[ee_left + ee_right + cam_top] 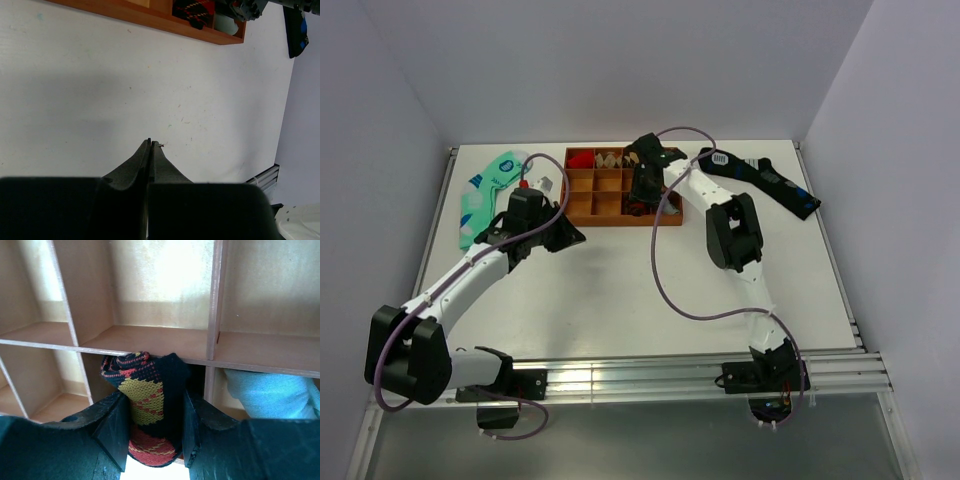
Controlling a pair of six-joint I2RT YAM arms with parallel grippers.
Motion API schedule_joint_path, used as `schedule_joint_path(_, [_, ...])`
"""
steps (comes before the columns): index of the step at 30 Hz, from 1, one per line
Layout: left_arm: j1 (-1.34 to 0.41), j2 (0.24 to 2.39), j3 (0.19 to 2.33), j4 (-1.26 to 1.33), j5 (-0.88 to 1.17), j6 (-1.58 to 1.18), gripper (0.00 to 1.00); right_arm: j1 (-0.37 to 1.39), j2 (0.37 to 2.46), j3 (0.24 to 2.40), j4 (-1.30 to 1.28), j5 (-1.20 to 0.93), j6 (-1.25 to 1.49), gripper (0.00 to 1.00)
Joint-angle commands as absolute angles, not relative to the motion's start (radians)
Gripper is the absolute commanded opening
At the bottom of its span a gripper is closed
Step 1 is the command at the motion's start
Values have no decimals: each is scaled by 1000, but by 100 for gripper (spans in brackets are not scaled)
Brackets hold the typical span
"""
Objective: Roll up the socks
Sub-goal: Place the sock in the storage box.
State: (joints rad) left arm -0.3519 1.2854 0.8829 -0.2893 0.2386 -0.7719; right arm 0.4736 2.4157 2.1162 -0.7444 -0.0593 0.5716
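The rolled black argyle sock, with red, orange and tan diamonds, sits between the fingers of my right gripper, which is shut on it. The roll hangs at a front compartment of the wooden tray. From above, my right gripper reaches down into the tray near its right end. My left gripper hovers over bare table in front of the tray's left part. In the left wrist view its fingers are pressed together with nothing between them, and the sock shows in the tray.
A mint green and white sock lies left of the tray. A dark navy sock lies to its right. A light blue roll fills the compartment beside the held sock. Red and beige items sit in the back compartments.
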Motion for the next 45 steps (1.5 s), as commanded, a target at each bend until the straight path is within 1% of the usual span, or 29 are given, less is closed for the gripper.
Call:
schedule_joint_path(1, [-348,1275,908,-267,233,-773,6,477,2525,2147,-965,73,546,0])
schedule_joint_path(6, [-347,1276,934,-291,235,-767,6,486,2545,2186,-1011,110,538,0])
schedule_joint_path(10, [-347,1270,946,-310,235,-759,6,499,2602,2314,-1100,129,523,0])
schedule_joint_path(17, [-345,1250,971,-350,232,-746,6,497,2625,2348,-1138,115,514,0])
schedule_joint_path(21, [-344,1238,986,-373,236,-741,6,497,2666,2421,-1209,127,503,0])
schedule_joint_path(29, [-341,1213,1008,-431,224,-719,7,499,2660,2410,-1235,172,500,0])
schedule_joint_path(36, [-337,1193,1031,-477,221,-704,8,508,2680,2437,-1307,216,476,0])
schedule_joint_path(45, [-334,1144,1006,-502,219,-704,9,531,2674,2404,-1341,238,448,0])
